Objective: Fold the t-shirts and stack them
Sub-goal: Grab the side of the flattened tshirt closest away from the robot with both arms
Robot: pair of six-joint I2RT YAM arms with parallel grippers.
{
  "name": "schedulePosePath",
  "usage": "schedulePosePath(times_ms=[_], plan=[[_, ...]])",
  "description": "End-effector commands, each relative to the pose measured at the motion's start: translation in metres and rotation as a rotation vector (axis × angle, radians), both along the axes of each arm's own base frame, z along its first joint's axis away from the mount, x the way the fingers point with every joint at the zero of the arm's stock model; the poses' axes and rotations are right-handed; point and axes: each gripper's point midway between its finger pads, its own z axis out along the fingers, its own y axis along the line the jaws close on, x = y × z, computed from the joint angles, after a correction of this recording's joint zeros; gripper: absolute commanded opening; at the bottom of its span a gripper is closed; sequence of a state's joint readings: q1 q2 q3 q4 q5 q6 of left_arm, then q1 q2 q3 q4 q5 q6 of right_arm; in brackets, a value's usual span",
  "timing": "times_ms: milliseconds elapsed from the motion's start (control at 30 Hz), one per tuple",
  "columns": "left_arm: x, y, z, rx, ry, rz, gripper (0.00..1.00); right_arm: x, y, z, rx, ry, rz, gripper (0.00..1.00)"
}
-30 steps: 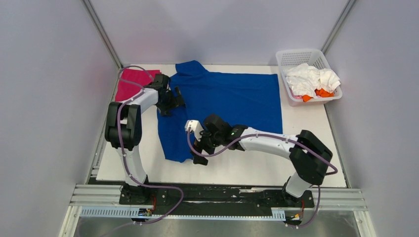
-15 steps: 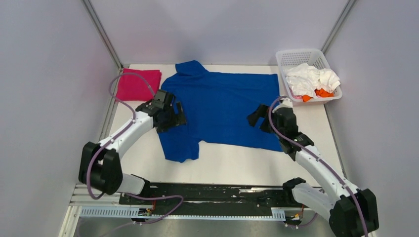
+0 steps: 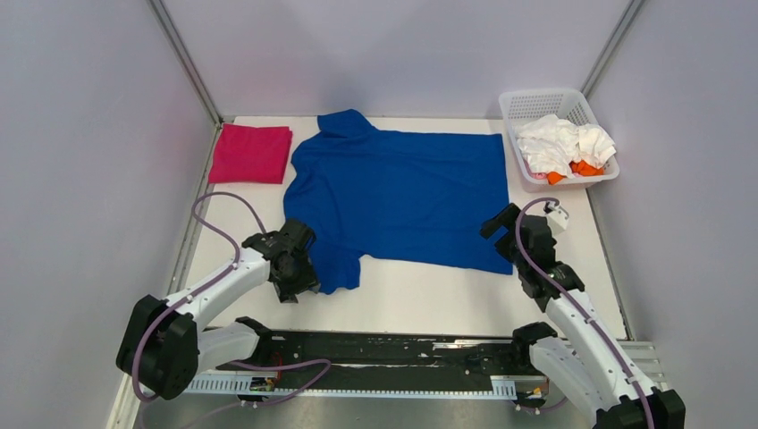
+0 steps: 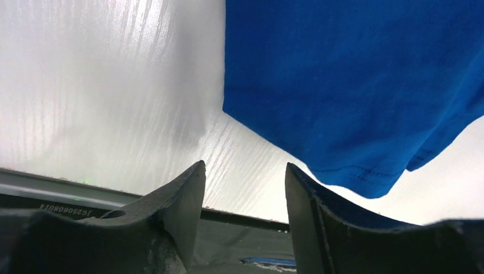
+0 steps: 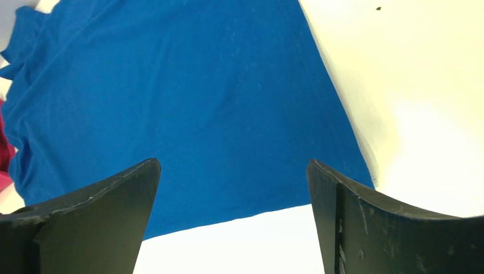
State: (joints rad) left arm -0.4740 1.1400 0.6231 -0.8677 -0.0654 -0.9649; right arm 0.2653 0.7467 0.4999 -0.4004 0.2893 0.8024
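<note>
One blue t-shirt (image 3: 398, 192) between left hand (image 4: 245, 171) and right hand (image 5: 234, 165)

The white table (image 3: 447, 295) bears a blue t-shirt (image 3: 402, 192), pink t-shirt (image 3: 252, 154) and lattice basket (image 3: 545, 92).

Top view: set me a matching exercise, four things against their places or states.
Things:
1. blue shirt
2. pink shirt
3. basket
4. right gripper

Places or states:
A. far right corner
B. folded, far left corner
C. open, at the blue shirt's near right corner
D. spread flat in the middle

Pairs: 1-D, 2-B, 3-A, 4-C.
</note>
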Motion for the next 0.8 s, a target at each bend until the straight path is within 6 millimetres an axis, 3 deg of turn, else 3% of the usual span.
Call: schedulePosePath(times_ms=[0,467,600,767], plan=[[0.016,-0.006,-0.002,-0.030,-0.076,0.084,0.60,0.000,-0.007,-0.009,-0.020,0.029,-0.039,1.00],[0.047,-0.005,-0.016,0.011,-0.152,0.152,0.55,0.002,-0.008,-0.017,-0.049,0.069,-0.021,1.00],[0.056,-0.008,-0.023,0.027,-0.154,0.132,0.47,0.000,-0.009,-0.016,-0.044,0.067,-0.024,1.00],[0.066,-0.011,-0.029,0.045,-0.143,0.106,0.29,-0.002,-0.010,-0.017,-0.041,0.078,-0.027,1.00]])
